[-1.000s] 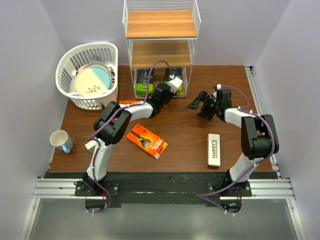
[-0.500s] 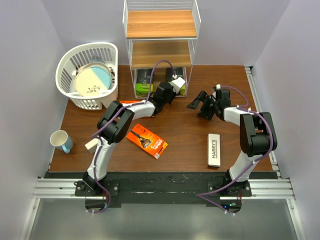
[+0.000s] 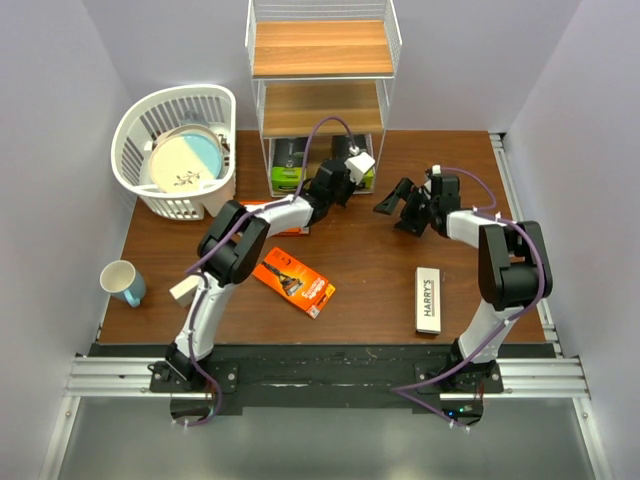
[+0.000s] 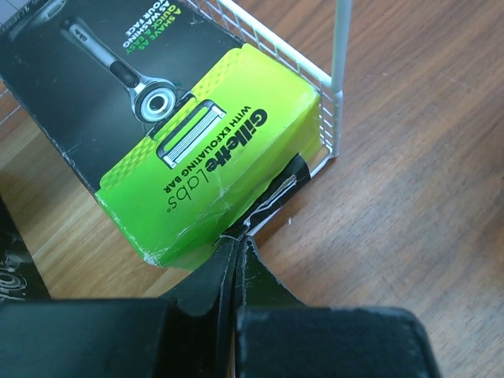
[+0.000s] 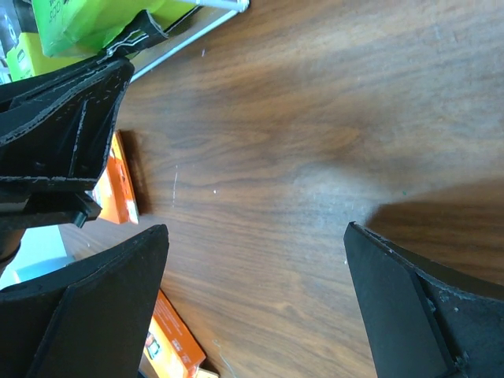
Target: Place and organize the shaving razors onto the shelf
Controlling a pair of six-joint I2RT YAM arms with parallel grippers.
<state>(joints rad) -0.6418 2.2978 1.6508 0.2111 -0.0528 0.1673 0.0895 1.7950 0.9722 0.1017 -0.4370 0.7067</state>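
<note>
The shelf (image 3: 320, 48) stands at the back of the table. One black-and-lime pack (image 3: 287, 163) lies in its bottom tier. My left gripper (image 3: 345, 179) is shut on the hang tab of the second black-and-lime pack (image 4: 213, 161), which lies in the bottom tier against the wire corner post (image 4: 340, 79); the jaws (image 4: 239, 238) pinch the tab at their tips. My right gripper (image 3: 396, 211) is open and empty over bare wood (image 5: 256, 260). An orange box (image 3: 293, 283) lies mid-table. A second orange box (image 3: 268, 207) is partly under my left arm. The white HARRY'S box (image 3: 428, 300) lies front right.
A white slatted basket (image 3: 140, 120) holding a plate stands at the back left. A mug (image 3: 122, 282) sits at the left edge. A small pale box end (image 3: 181, 291) shows under my left arm. Walls close in on both sides.
My left gripper has pushed farther toward the shelf's bottom tier with the black-and-lime pack. My right gripper has shifted slightly toward the back.
</note>
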